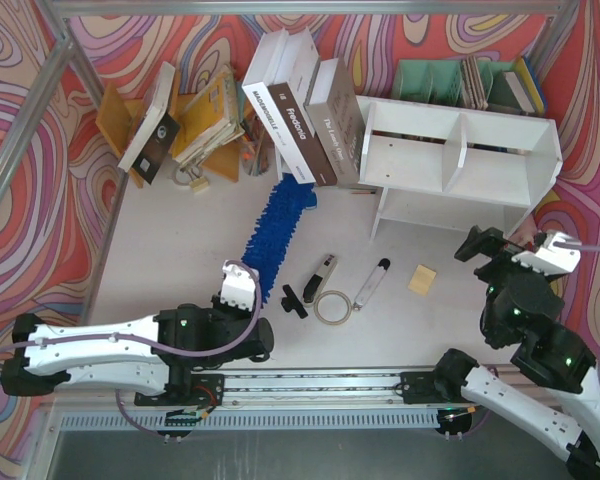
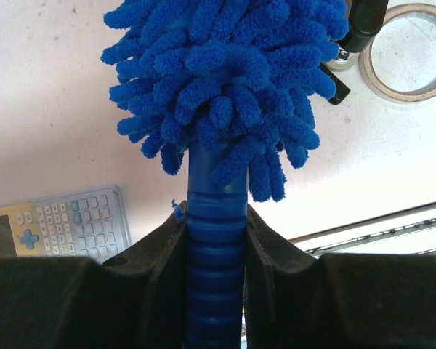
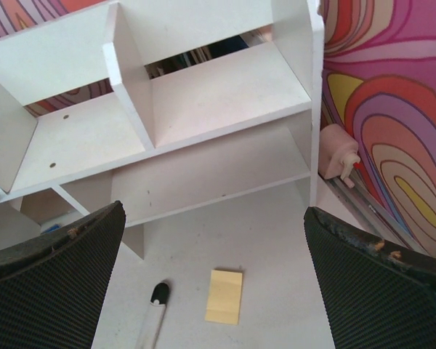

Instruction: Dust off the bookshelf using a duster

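The fluffy blue duster is held slanted above the table, its head pointing toward the books left of the white bookshelf. My left gripper is shut on the duster's ribbed blue handle, and the shaggy head stands just beyond the jaws. My right gripper hovers open in front of the bookshelf's right end, holding nothing. In the right wrist view the wide-apart fingers frame the bookshelf with its two compartments and divider.
Large books lean against the shelf's left side; a green file rack stands behind it and a wooden book stand at back left. A tape ring, marker, yellow sticky note and calculator lie on the table.
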Tool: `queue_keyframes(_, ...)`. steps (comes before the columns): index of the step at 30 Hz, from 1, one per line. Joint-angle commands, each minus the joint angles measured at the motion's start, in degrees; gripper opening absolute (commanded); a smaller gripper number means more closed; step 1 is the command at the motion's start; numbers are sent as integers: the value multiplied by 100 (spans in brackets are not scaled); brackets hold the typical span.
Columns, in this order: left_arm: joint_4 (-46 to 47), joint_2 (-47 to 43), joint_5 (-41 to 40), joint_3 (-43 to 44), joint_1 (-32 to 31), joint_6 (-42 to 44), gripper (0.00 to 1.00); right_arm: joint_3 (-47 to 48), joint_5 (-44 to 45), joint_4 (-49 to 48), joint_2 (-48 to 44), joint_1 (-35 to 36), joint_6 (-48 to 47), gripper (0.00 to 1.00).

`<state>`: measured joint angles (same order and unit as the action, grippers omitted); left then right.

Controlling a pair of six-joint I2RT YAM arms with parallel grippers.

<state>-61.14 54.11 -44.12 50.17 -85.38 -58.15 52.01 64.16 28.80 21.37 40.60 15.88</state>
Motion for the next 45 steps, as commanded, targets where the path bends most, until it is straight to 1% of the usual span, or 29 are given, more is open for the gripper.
queue_keyframes(1, -355, -103, -624, 150, 204, -171, 0, 453, -53, 347, 571, 45, 344, 99)
queue_keyframes(4, -350, -156, -618, 121, 228, -170, 0, 584, -298, 648, 714, 45, 853, 99)
queue_keyframes(5, -349, -159, -615, 116, 233, -170, 0, 543, -408, 623, 727, 39, 897, 99)
queue_keyframes(7, -331, -164, -608, 104, 250, -142, 0, 392, -471, 454, 758, 44, 858, 99)
queue_keyframes(12, -348, -153, -608, 159, 301, -58, 0, -70, -298, 169, 825, 38, 775, 99)
queue_keyframes(18, -404, -209, -644, 230, 325, -110, 0, -64, -194, 241, 711, 45, 781, 99)
queue_keyframes(27, -138, -19, -43, -404, 321, -676, 0, -134, -189, 203, 515, 44, 732, 99)
queue_keyframes(31, 177, -8, 190, -610, 321, -711, 0, -129, -193, 207, 534, 44, 732, 99)
queue_keyframes(36, 494, 187, 318, -604, 324, -479, 0, -121, -185, 227, 510, 45, 746, 99)
queue_keyframes(41, 944, 575, 657, -540, 352, -61, 0, -121, -176, 251, 473, 40, 776, 99)
queue_keyframes(45, 1016, 863, 729, -446, 370, 18, 0, -118, -185, 278, 482, 40, 783, 99)
